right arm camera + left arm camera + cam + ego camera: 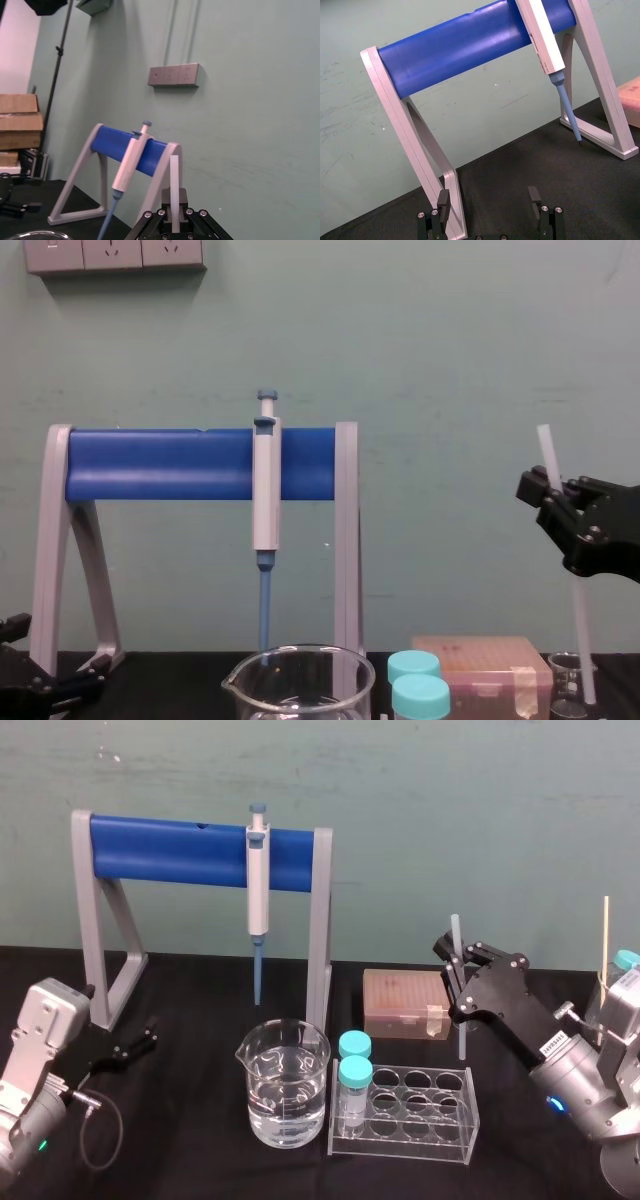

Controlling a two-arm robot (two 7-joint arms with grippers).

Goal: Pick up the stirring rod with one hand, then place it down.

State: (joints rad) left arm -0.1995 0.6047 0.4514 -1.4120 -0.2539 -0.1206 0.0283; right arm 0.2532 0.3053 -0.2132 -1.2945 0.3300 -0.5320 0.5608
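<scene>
The stirring rod (458, 1005) is a thin translucent white stick, held nearly upright at the right of the table. My right gripper (454, 963) is shut on its upper part, and a short end sticks out above the fingers. In the chest view the stirring rod (580, 640) slants down from the right gripper (550, 490) toward the table. The right wrist view has the stirring rod (174, 192) rising between the right gripper (174, 212) pads. Its lower end hangs beside the pink box; I cannot tell whether it touches the cloth. My left gripper (140, 1042) rests open and idle at the far left, seen as the left gripper (489, 200) near the stand's foot.
A grey stand with a blue bar (200, 848) holds a blue-tipped pipette (258, 890) at the back. A large beaker of water (284, 1082) and a clear tube rack (410, 1112) with two teal-capped tubes stand in front. A pink box (405, 1003) and a small beaker (566, 680) are at the right.
</scene>
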